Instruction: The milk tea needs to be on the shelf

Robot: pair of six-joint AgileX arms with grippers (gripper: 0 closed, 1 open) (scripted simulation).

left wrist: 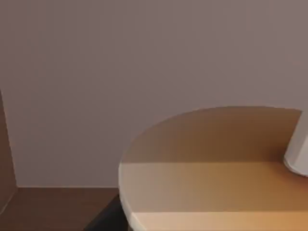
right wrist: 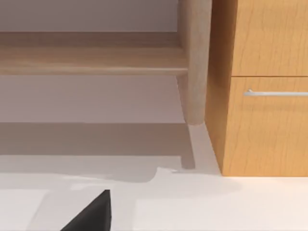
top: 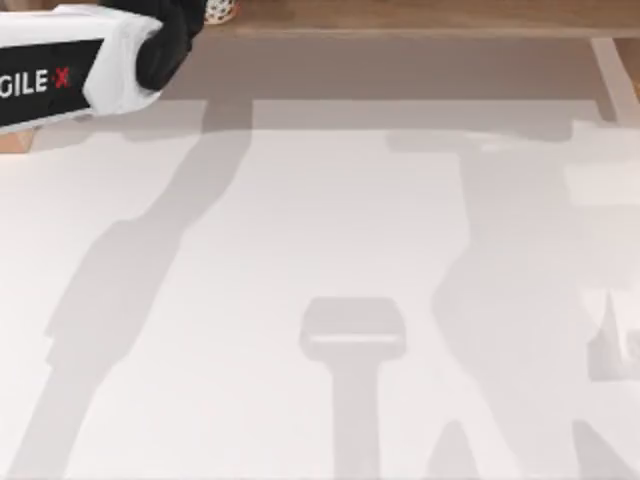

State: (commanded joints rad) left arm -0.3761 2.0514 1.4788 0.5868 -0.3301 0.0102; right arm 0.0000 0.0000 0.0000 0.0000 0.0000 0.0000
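Left arm [top: 90,65] reaches the shelf [top: 400,15] at the desk's far left corner, right gripper [right wrist: 91,216] idle. Neither grip can be told, so the milk tea could topple there.

You are looking at a rendered indoor room, furnished like a home or small office rather than a workshop. A plain white table [top: 330,250] is filling the top view, with shadows lying across it. In the right wrist view a wooden cabinet [right wrist: 262,86] is standing at the table's edge, showing a drawer with a metal handle [right wrist: 276,93] (the grain looks like cherry veneer). A pale wooden shelf [right wrist: 91,60] is running beside it against a bare grey-mauve wall [left wrist: 144,57].
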